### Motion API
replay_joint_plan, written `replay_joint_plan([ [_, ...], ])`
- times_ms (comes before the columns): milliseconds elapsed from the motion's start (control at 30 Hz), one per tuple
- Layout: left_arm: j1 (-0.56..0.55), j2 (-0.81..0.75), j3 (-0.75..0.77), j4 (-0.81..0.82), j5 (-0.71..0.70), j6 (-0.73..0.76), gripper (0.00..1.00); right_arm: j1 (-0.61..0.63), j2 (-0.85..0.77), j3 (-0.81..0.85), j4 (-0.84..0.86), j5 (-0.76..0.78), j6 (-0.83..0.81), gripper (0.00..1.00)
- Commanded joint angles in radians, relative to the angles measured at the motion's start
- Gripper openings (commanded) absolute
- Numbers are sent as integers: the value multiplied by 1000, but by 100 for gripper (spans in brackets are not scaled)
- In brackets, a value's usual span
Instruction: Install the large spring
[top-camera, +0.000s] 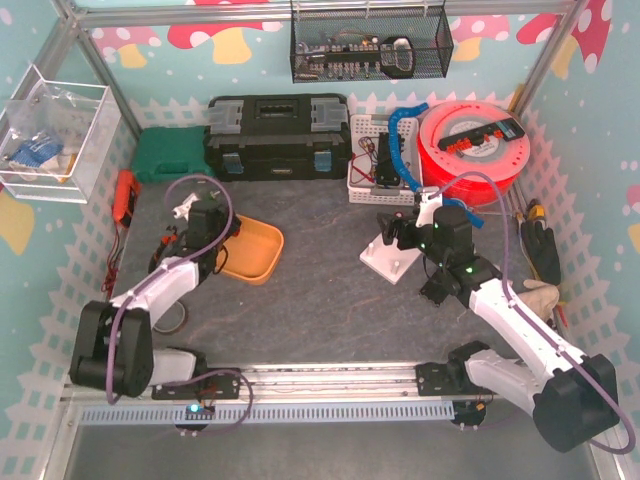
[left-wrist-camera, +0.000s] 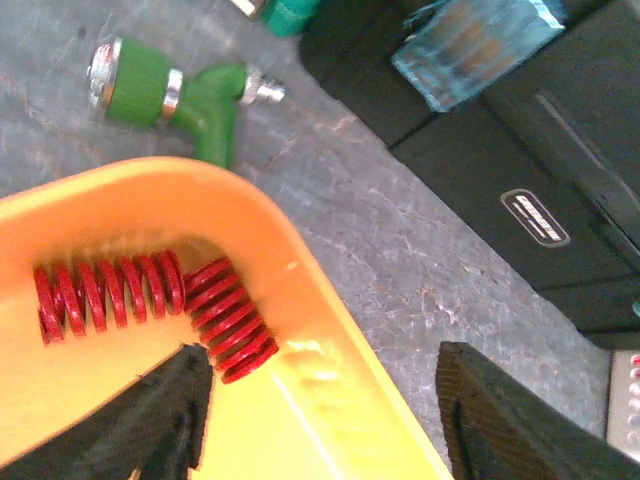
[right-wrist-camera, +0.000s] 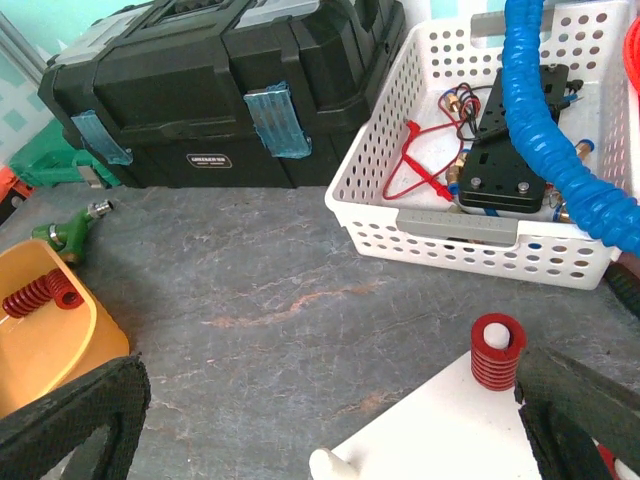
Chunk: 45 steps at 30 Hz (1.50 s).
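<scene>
An orange tray holds two red springs: a longer one lying flat and a shorter one beside it at the tray's corner. My left gripper is open and empty over the tray's rim, one finger inside the tray just below the shorter spring. In the top view it sits at the tray's left side. My right gripper is open and empty above the white base plate. A short red spring sits on one peg; another peg is bare.
A black toolbox and a green case stand at the back. A white basket with wires and a blue hose is beside a red spool. A green nozzle lies behind the tray.
</scene>
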<state>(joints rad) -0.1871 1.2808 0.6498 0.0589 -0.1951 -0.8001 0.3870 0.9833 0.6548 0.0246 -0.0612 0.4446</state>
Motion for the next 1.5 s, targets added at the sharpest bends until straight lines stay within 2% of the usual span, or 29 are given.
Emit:
replay_joint_plan([
  [0,18,78,58,-32,18,-108,58,6,1,-20,24,11,-4,98],
  [100,26,108,44,11,3,-137,48,6,8,-22,26,15,-2,99],
  [267,32,158,49,24,-13,-177,39,6,15,-22,27,21,-1,99],
  [467,36,200,58,24,-5,-218,39,6,10,-24,28,29,-3,98],
  [1100,42,375,141,33,26,-203,41,6,-13,-30,28,58,-7,98],
  [1467,43,435,131,34,34,-239,42,6,-25,-35,26,75,-8,98],
])
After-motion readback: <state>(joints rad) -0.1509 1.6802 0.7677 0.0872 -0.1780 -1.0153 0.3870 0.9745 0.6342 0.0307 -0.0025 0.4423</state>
